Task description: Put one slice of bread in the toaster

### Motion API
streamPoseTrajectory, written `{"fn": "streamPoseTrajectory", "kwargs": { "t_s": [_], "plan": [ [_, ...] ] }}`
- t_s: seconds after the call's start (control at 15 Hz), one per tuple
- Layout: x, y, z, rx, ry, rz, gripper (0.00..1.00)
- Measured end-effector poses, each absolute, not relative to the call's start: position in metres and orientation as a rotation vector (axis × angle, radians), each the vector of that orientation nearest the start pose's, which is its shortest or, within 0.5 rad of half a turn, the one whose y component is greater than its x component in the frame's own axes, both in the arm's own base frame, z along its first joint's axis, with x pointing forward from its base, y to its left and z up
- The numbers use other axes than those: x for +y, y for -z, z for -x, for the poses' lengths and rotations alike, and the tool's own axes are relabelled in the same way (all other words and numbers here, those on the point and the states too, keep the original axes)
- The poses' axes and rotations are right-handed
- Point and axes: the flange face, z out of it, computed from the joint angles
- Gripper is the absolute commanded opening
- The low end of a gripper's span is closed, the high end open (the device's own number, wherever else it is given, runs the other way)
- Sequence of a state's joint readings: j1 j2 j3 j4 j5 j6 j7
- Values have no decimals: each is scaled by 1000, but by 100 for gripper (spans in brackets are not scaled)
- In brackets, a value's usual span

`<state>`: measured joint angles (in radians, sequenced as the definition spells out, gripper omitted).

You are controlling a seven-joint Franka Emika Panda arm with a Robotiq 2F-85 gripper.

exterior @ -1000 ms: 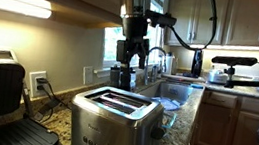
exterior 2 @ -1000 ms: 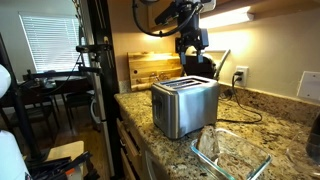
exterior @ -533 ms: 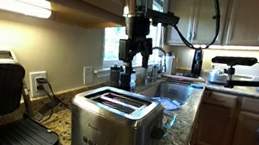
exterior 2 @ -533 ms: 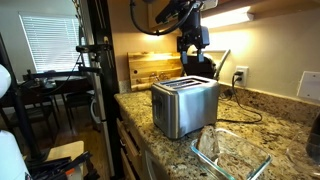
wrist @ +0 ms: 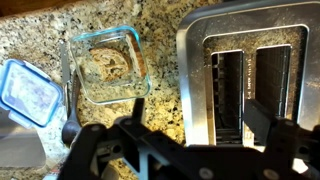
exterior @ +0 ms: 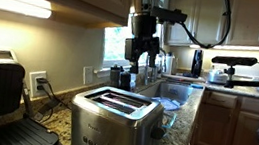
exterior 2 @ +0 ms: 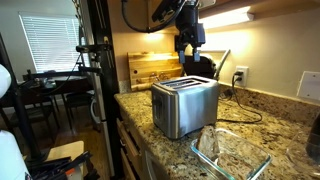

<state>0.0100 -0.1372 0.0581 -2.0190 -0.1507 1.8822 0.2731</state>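
The stainless-steel toaster (exterior: 114,116) stands on the granite counter and shows in both exterior views (exterior 2: 185,105). In the wrist view its two dark slots (wrist: 250,75) lie off to the right. No bread sits in a slot. My gripper (exterior: 140,56) hangs well above the toaster's far end, also seen in an exterior view (exterior 2: 190,45). Its fingers (wrist: 195,125) are spread wide and hold nothing. A glass container (wrist: 108,65) with bread in it sits beside the toaster.
A blue lid (wrist: 28,92) and a dark utensil (wrist: 68,100) lie next to the container. A black contact grill (exterior: 0,96) stands near the toaster. A wooden board (exterior 2: 155,68) leans on the wall. A sink (exterior: 183,90) lies behind. Cabinets hang overhead.
My gripper has drifted a little, staying open. The toaster and container have not moved.
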Motion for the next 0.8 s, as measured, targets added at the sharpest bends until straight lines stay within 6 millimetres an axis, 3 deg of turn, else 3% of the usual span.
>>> {"fn": "streamPoseTrajectory", "kwargs": {
  "t_s": [0.27, 0.8],
  "plan": [
    [19, -504, -512, 309, 13, 3279, 100],
    [-29, -490, -508, 457, -48, 3258, 100]
  ]
}}
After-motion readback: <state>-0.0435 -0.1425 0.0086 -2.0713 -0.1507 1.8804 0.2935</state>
